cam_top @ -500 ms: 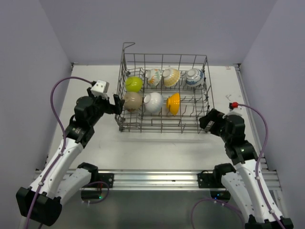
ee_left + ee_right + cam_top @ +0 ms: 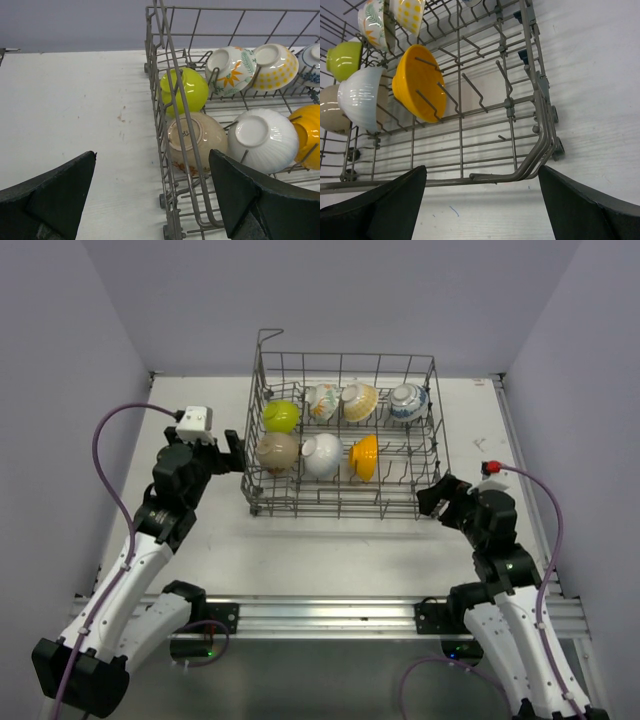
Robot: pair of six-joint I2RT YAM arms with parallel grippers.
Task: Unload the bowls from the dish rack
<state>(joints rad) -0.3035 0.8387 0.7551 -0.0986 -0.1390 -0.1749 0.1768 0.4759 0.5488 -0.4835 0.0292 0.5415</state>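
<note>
The grey wire dish rack (image 2: 345, 512) holds several bowls on their sides in two rows. Far row: lime-yellow (image 2: 281, 416), two patterned ones (image 2: 322, 400) (image 2: 360, 401), and a blue-patterned one (image 2: 407, 401). Near row: beige (image 2: 278, 452), white (image 2: 322, 455), orange-yellow (image 2: 364, 457). My left gripper (image 2: 232, 452) hangs open at the rack's left wall, with the wall (image 2: 167, 65) between its fingers and the beige bowl (image 2: 195, 137) just ahead. My right gripper (image 2: 432, 498) is open and empty at the rack's near right corner (image 2: 540, 130), with the orange-yellow bowl (image 2: 417, 85) further in.
Purple-grey walls close in the white table (image 2: 200, 540) on the left, right and far sides. A raised wire loop (image 2: 268, 335) stands at the rack's far left corner. Upright tines (image 2: 475, 90) fill the rack's right part.
My left gripper has drawn a little left and back along the rack's left wall. The right gripper has stayed in place. The bowls have not moved.
</note>
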